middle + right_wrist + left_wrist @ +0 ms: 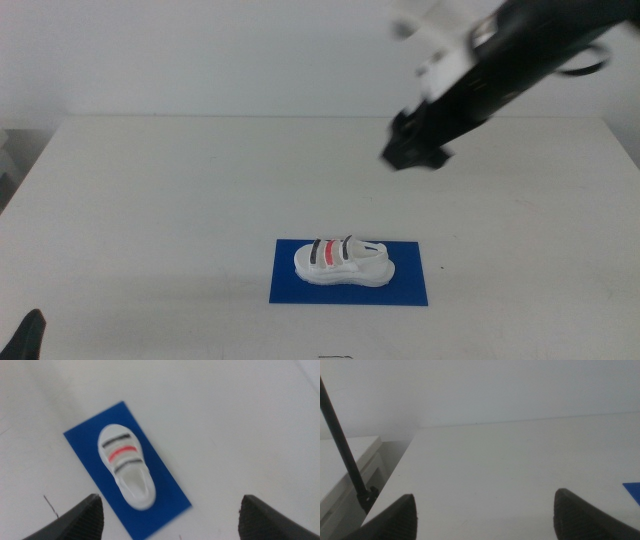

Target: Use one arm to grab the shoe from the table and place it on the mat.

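- Right gripper [415,152]: hangs in the air over the far right part of the table [150,220], well above and well apart from the shoe [343,262]. Jaws spread wide, nothing between them (right wrist view shows the shoe on the mat, well below the jaws)
- Right arm [520,60]: comes in from the upper right, blurred in the middle view, white bracket near the wrist
- Shoe: lies upright on its sole on the mat [290,290], roughly centred, long axis along the mat's length. No part seen hanging over the mat edge. White, with black and red stripes over the straps
- Judgement: placement looks done; only clearing the arm away appears to be left
- Left gripper [25,338]: waits at the near left corner, only a dark tip visible in the middle view. Jaws apart, holding nothing; its camera sees bare table and a sliver of blue at one edge
- Risks, as judgement: small. A low sweep of the right arm across the middle could knock the shoe off the mat; so could the left arm, were it to swing inward. The mat is thin and may slide if touched
- Surroundings: a thin black pole [342,445] and a pale cabinet [350,467] beyond the table's left edge. Nothing stands between the gripper and a retreat to the right
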